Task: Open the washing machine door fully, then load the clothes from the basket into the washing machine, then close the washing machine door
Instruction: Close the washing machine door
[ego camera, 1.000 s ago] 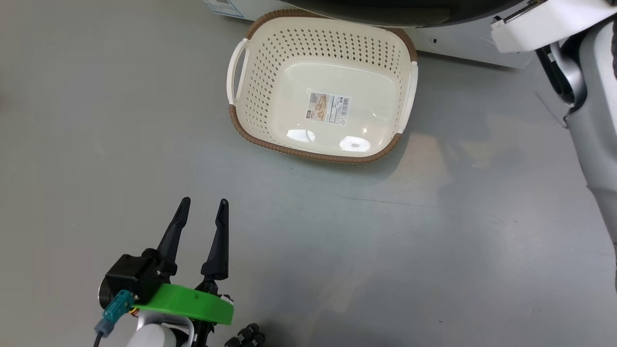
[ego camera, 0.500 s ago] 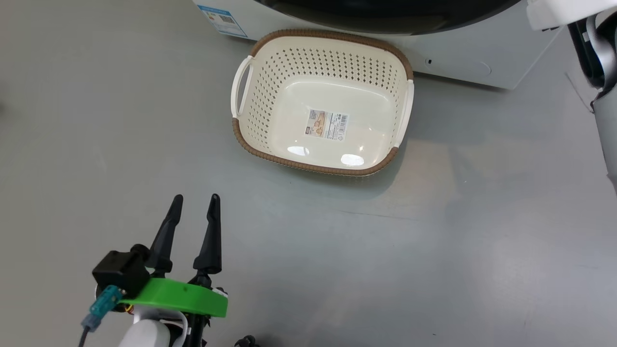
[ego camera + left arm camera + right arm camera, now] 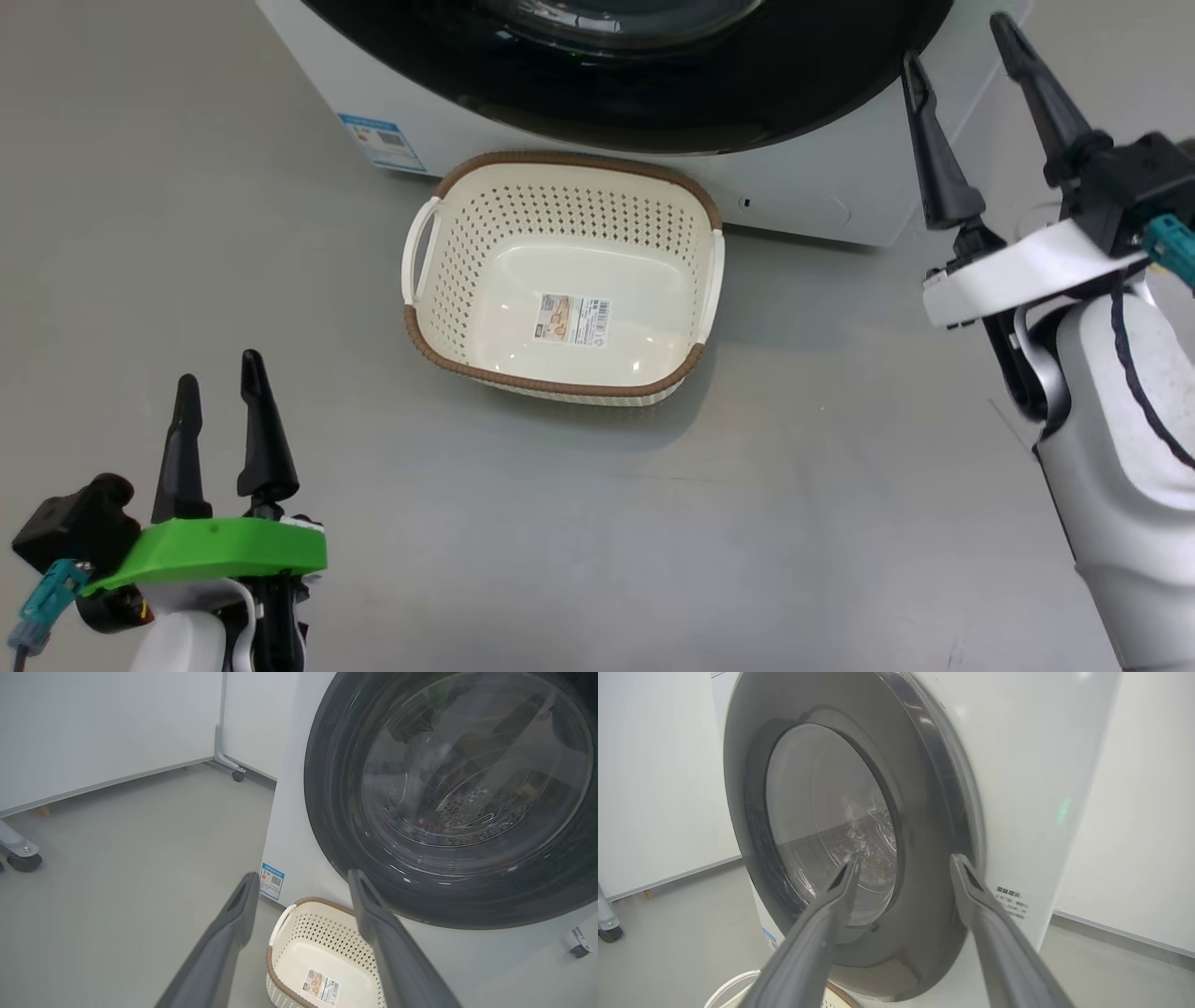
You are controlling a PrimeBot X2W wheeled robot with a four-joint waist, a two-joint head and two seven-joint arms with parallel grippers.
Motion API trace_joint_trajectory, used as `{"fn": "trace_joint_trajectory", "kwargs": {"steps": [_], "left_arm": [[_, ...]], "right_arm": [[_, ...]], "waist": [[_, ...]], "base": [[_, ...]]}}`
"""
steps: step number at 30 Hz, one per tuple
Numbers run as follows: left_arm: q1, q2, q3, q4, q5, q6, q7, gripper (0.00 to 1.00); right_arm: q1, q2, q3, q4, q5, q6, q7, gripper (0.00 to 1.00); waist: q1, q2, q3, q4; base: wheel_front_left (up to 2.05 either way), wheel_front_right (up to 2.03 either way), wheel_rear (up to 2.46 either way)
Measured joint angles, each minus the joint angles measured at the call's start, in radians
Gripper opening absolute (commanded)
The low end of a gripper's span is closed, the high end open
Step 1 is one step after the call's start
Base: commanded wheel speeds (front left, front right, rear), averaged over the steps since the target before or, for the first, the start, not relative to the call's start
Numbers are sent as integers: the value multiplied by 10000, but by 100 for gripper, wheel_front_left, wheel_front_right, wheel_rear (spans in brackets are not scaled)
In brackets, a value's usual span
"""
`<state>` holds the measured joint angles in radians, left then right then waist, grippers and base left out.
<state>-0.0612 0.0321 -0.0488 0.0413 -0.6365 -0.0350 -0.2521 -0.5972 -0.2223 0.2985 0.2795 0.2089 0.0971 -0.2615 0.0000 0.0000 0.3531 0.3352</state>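
The washing machine (image 3: 822, 201) stands at the top of the head view, and its door (image 3: 653, 103), black-rimmed with a glass centre, lies shut against the front. Before it on the floor sits the basket (image 3: 560, 210), holding nothing but its barcode label. The clothes are hidden. My left gripper (image 3: 220, 371) is open at the lower left, well short of the basket. My right gripper (image 3: 954, 39) is open at the upper right, beside the machine's right corner. The left wrist view looks past its open gripper (image 3: 303, 875) at the door (image 3: 336, 812) and basket (image 3: 322, 947). The right wrist view has its open gripper (image 3: 905, 858) facing the door (image 3: 738, 788).
A blue label sticker (image 3: 378, 140) marks the machine's lower left front. White panels on castors (image 3: 23, 861) stand to the machine's left. Bare grey floor (image 3: 653, 523) spreads between my grippers and the basket. A white wall (image 3: 1148, 812) rises to the machine's right.
The head camera has moved, so more of the machine and door shows. My right gripper has come into the picture at upper right with its fingers apart; before, just its white wrist part showed.
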Motion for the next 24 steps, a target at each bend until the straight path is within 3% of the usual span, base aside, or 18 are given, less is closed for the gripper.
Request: {"fn": "trace_joint_trajectory", "kwargs": {"steps": [6, 14, 24], "left_arm": [[552, -6, 313, 416, 73, -50, -2, 100], [1412, 23, 890, 424, 1626, -144, -2, 100], [2541, 29, 1116, 121, 2629, -136, 0, 100]], "right_arm": [[1719, 186, -407, -508, 27, -295, 0, 100], [3743, 336, -731, -821, 25, -479, 2, 100], [5841, 153, -1471, -1346, 17, -794, 2, 100]], "waist": [[0, 0, -706, -638], [0, 0, -1717, -1617], [-1, 0, -3000, -2726]], "base": [[0, 0, 0], [0, 0, 0], [0, 0, 0]]}}
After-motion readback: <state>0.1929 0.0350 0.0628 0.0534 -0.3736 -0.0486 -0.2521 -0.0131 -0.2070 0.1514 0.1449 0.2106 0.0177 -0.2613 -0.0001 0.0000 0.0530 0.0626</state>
